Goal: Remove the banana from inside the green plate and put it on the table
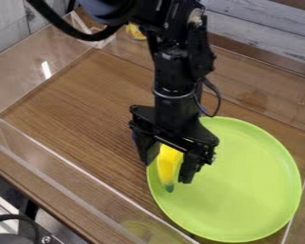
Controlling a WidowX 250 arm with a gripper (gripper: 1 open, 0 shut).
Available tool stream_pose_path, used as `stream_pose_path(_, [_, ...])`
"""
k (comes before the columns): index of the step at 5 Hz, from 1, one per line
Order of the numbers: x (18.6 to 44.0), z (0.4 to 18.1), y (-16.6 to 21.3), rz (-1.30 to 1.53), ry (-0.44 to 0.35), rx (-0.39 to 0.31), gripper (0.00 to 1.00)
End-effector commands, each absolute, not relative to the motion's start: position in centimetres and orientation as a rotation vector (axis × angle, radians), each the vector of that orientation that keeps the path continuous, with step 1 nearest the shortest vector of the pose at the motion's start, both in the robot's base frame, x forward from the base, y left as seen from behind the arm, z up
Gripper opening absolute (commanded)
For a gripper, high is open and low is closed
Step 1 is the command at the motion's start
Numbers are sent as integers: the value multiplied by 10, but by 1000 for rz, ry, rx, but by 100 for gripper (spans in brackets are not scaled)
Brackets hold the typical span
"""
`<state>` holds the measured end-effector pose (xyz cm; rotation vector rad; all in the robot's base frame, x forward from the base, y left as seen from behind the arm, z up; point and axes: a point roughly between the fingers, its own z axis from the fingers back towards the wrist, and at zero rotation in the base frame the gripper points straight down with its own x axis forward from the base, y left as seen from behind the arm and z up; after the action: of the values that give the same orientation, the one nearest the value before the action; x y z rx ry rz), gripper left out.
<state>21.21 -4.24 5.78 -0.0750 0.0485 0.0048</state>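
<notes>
The gripper (172, 164) hangs straight down over the left edge of the green plate (251, 181), its jaws spread wide, one on either side of the banana (167, 168). The banana lies inside the plate near that left rim — yellow, with its dark tip pointing toward the near side. From where I stand the fingers seem low enough to bracket it, though whether they touch the plate I cannot tell.

The step in hand looks to be the grasp itself. To do it well, I'd close squarely across the banana's thick middle, not near a tip — a curved toy like that would likely swivel out of a pinch made off-centre. Then lift clear of the shallow rim before carrying it left, out over the bare brown worktop (85, 105), and set it down well apart from the plate.
</notes>
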Motion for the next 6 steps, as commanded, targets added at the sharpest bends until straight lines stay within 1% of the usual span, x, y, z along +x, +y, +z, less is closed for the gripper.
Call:
stream_pose_path(1, [217, 61, -41, 13, 29, -80, 100])
stream_pose_path(3, [218, 51, -39, 2, 12, -91, 100])
stream_pose_path(4, [219, 48, -38, -3, 6, -94, 0])
stream_pose_path(6, [219, 46, -36, -12, 2, -95, 0])
